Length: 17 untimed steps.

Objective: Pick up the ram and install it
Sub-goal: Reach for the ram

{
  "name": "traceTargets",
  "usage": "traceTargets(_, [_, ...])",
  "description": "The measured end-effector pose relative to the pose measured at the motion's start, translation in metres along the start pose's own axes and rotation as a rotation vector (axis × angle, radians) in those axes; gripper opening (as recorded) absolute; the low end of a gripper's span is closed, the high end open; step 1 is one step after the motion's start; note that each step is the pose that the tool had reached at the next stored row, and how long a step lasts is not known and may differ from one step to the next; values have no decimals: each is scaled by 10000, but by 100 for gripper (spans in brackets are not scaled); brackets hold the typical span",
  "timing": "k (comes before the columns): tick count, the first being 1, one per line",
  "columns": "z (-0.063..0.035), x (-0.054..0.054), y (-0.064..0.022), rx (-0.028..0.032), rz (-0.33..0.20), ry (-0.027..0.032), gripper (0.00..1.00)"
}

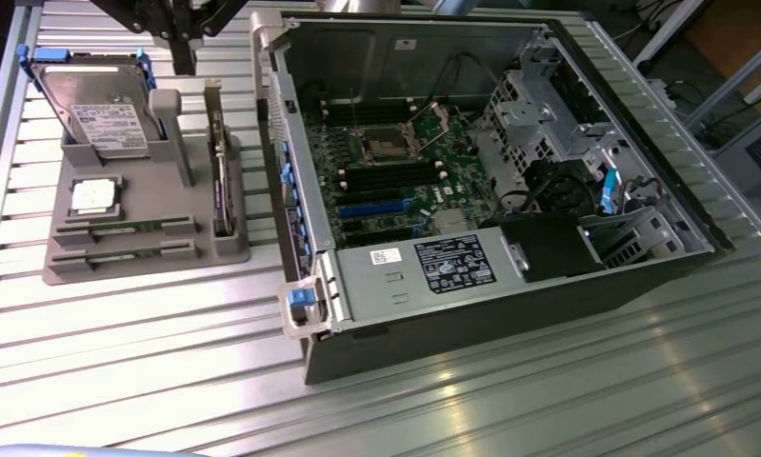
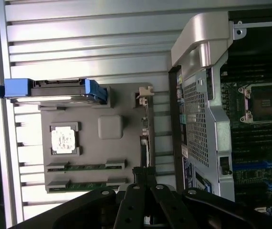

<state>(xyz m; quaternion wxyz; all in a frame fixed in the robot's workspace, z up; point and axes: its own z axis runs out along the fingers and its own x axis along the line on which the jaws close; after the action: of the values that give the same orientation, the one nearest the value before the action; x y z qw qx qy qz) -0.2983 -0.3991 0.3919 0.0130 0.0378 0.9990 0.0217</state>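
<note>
Two ram sticks [image 1: 124, 231] [image 1: 124, 255] lie side by side in the front slots of a grey holder block [image 1: 139, 271]; they are thin green boards. In the wrist view the same ram sticks [image 2: 86, 167] [image 2: 83, 183] rest in the holder [image 2: 109, 152]. My gripper [image 1: 183, 57] hangs above the back of the holder, near the hard drive, well clear of the sticks. Its dark fingers [image 2: 145, 186] are shut together with nothing between them.
The holder also carries a hard drive [image 1: 94, 114] with blue rails, a square silver processor [image 1: 91, 193] and an upright dark expansion card [image 1: 219, 181]. To the exterior view's right stands the open computer case [image 1: 482, 276], its motherboard [image 1: 406, 162] with dark memory slots exposed. The table is ribbed metal.
</note>
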Motion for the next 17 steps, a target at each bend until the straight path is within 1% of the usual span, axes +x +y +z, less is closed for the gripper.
traceTargets(9, [0, 117, -9, 0, 0, 0, 10])
traceTargets(17, [0, 260, -20, 0, 0, 0, 10])
